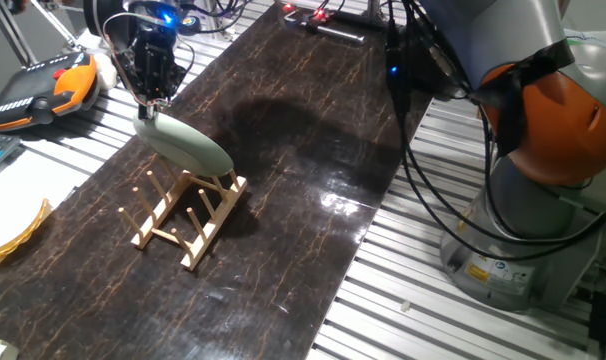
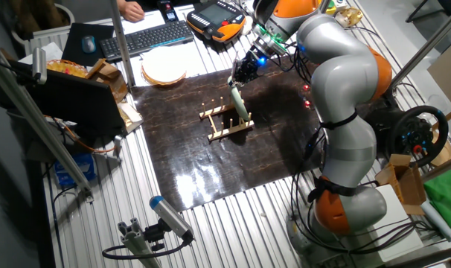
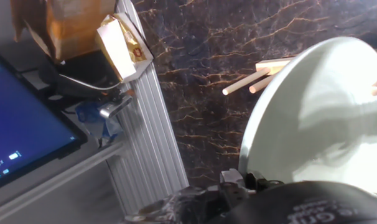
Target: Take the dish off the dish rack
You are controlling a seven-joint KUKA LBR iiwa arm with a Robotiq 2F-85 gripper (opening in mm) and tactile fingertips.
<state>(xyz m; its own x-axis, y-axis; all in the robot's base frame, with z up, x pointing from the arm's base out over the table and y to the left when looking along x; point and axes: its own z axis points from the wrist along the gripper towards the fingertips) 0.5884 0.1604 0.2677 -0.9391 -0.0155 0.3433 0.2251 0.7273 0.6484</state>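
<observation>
The dish (image 1: 186,146) stood on edge in the dish rack (image 1: 188,215), near the middle of the dark worktop (image 1: 283,190), leaning between the pegs. The gripper (image 1: 151,106) was clamped on its upper rim. The plate looked stiff, smooth and likely slippery and breakable, so the rim seemed the only sound hold. Open room lay above and toward the worktop's bare near end; the yellowish plate (image 2: 164,68) sat past the far edge

I see the dish (image 1: 183,145) as matte, smooth sage green. The rack (image 1: 190,213) is pale bare wood with dowel pegs. My tabletop (image 1: 283,200) is a glossy dark marbled sheet over ribbed metal (image 1: 423,300). The gripper (image 1: 152,100) looks black, partly shiny.
</observation>
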